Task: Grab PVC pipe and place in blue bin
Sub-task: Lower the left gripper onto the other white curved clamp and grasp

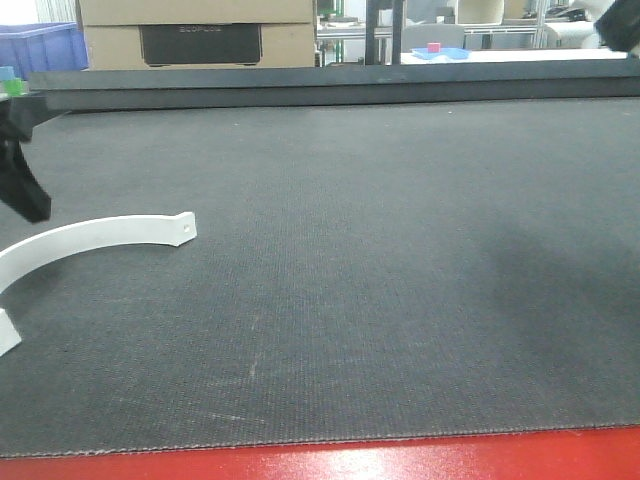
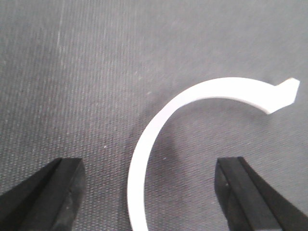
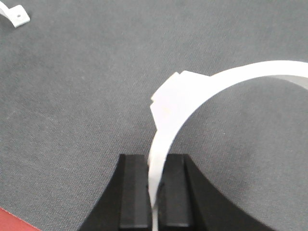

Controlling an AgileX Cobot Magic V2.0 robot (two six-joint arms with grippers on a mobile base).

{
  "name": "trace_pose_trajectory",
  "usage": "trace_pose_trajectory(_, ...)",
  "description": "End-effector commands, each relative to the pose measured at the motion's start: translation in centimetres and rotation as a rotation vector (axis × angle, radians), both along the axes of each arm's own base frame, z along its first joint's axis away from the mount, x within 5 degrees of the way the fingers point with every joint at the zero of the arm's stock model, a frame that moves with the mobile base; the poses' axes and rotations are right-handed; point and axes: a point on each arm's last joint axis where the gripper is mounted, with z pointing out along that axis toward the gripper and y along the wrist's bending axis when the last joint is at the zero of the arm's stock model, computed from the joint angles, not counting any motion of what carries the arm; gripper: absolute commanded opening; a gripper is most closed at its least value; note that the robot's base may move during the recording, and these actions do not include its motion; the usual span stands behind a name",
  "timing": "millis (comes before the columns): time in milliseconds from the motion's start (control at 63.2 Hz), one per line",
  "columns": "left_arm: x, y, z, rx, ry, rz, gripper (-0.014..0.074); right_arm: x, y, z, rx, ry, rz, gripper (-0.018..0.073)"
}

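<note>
The right gripper (image 3: 155, 168) was clamped on a curved white PVC piece (image 3: 192, 91) over the dark mat (image 3: 72, 96). The left gripper (image 2: 149, 168) hung with its jaws wide apart above a second PVC arc (image 2: 159, 120) lying on the mat.

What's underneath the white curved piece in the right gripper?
Only grey mat shows beneath the white curved piece; the right gripper itself hides the patch directly below.

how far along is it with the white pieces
Done: the right pincer is shut on one white curved piece. In hand: the left pincer hangs open over a second piece lying on the mat. Left: both must reach the blue bin.
</note>
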Motion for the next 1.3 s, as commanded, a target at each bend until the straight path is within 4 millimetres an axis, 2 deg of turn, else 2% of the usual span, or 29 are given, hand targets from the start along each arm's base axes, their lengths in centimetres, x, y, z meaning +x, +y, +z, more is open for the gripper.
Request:
trace_pose_trajectory(0, 0.3, -0.2, -0.2, 0.004, 0.001, -0.008, 0.0452, -0.7, 0.0, 0.7, 0.000, -0.033, 0.002, -0.0169)
trace_pose_trajectory(364, 0.6, -0.2, -1.2, 0.037, 0.036, -0.029, 0.0429, -2.4, 0.0, 2.3, 0.018, -0.114, 0.002, -0.0169)
trace_pose_trajectory(507, 0.5, -0.1, -1.2, 0.042, 0.040, -0.033, 0.0398, -2.5, 0.0, 2.4, 0.018, -0.118, 0.001, -0.0169)
trace_pose_trajectory(697, 0.3, -0.1, -1.4, 0.065, 0.064, -0.057, 0.0398, -2.5, 0.0, 2.4, 0.018, -0.118, 0.001, -0.0169)
trace_pose_trajectory(966, 0.1, -1.3, -1.4, 0.082, 0.060, -0.113, 0.0385, -2.5, 0.0, 2.4, 0.018, -0.118, 0.001, -0.0169)
trace_pose_trajectory(1282, 0.2, -1.3, -1.5, 0.091, 0.060, -0.119, 0.0358, -2.5, 0.0, 2.4, 0.018, -0.118, 0.001, -0.0169)
